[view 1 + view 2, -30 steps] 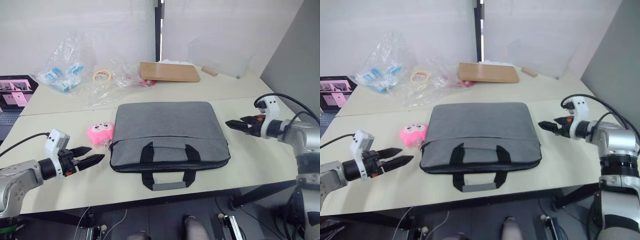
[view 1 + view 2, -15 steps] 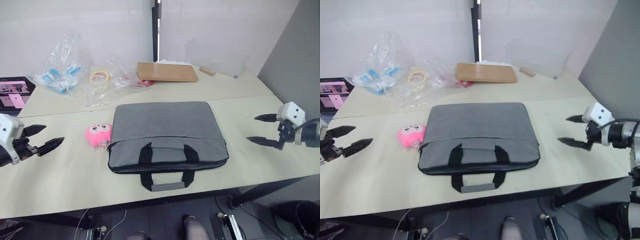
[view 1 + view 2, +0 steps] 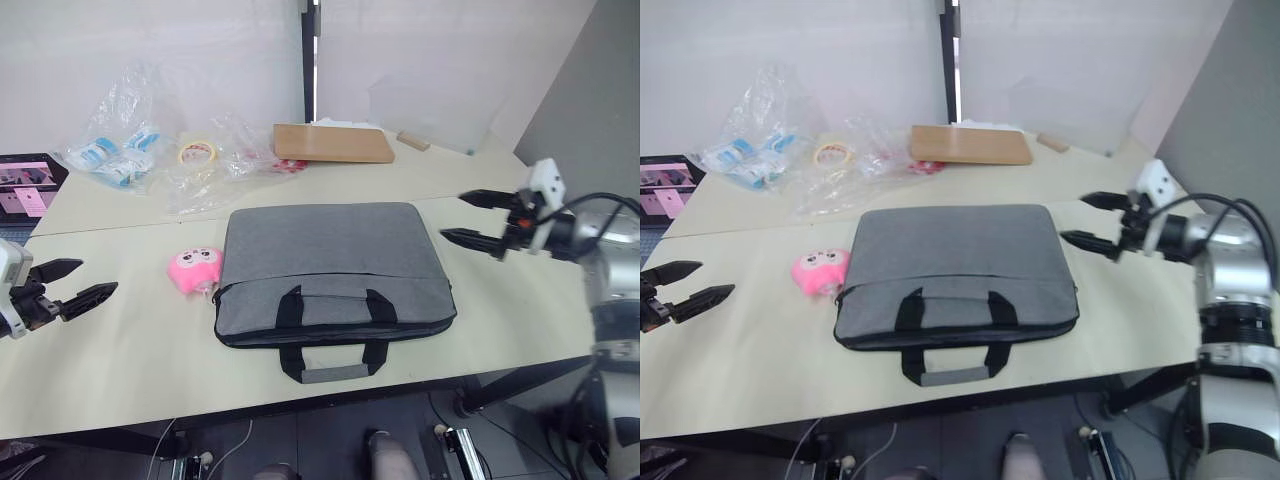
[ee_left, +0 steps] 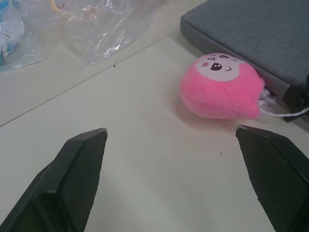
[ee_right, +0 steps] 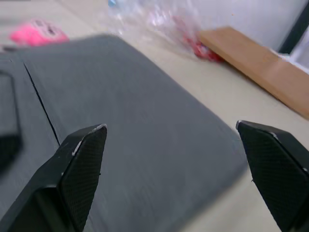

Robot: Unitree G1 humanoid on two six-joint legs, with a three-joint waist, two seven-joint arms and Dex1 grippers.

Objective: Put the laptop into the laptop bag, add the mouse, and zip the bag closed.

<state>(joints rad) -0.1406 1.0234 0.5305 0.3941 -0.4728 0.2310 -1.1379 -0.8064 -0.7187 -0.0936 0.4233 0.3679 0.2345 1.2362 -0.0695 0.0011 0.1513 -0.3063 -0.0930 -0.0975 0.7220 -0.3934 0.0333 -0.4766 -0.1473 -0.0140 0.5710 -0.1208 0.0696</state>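
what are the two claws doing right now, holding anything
Left claw: open, holding nothing, over bare table left of the pink toy.
Right claw: open, holding nothing, by the bag's right far corner.

Pink plush toy (image 3: pixel 199 270) with a printed face, on the cream table (image 3: pixel 120 340). Brown cardboard slab (image 3: pixel 333 143), flat at the far edge. Crumpled clear plastic bags (image 3: pixel 190 170); one holds blue-and-white packets (image 3: pixel 110 158). Roll of yellowish tape (image 3: pixel 196 152) among the plastic. Dark laptop with lit screen (image 3: pixel 28 180), far left.
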